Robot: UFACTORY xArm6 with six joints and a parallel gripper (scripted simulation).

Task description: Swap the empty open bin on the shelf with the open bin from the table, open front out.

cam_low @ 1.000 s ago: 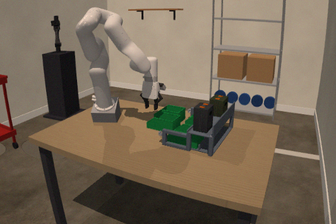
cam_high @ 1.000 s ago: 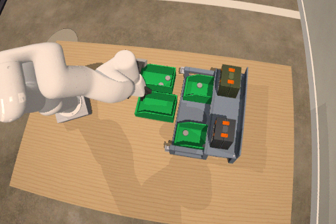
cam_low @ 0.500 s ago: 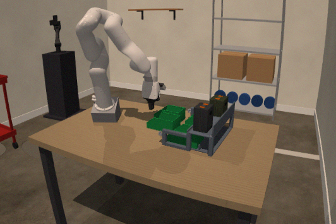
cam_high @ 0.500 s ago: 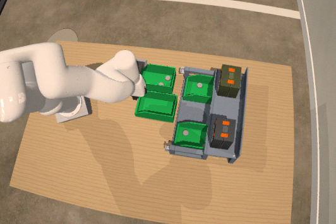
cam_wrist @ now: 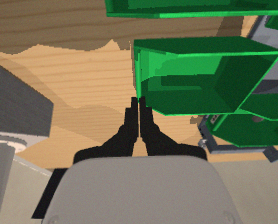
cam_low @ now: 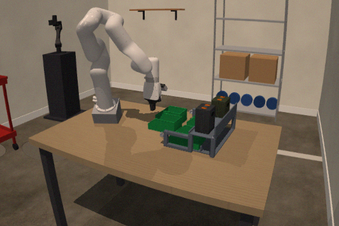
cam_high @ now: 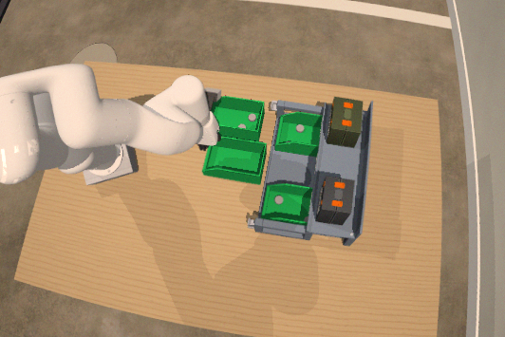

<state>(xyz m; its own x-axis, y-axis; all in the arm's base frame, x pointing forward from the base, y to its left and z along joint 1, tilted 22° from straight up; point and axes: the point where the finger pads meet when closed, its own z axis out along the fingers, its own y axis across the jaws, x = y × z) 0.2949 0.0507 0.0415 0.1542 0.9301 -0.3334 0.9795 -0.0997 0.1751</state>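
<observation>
The empty green bin (cam_high: pixel 235 160) (cam_low: pixel 162 125) (cam_wrist: pixel 187 85) appears to stand upright on the table in front of the shelf. The green bin with two parts (cam_high: pixel 233 110) (cam_low: pixel 177 110) (cam_wrist: pixel 160 7) stands beside it on the table; a gap between them shows in the wrist view. The shelf place (cam_high: pixel 291 171) between two other green bins is vacant. My gripper (cam_high: pixel 203 147) (cam_low: pixel 153 109) (cam_wrist: pixel 138 105) is shut with nothing between its fingertips. It hangs above the table at the empty bin's end away from the shelf. Whether a fingertip touches that bin, I cannot tell.
The grey shelf (cam_high: pixel 338 161) (cam_low: pixel 223 122) holds green bins (cam_high: pixel 304 140) (cam_high: pixel 290 211) either side of the vacant place, each with a part visible. An olive case (cam_high: pixel 346 132) (cam_low: pixel 220 109) and a dark case (cam_high: pixel 332 210) (cam_low: pixel 204 120) stand on its upper board.
</observation>
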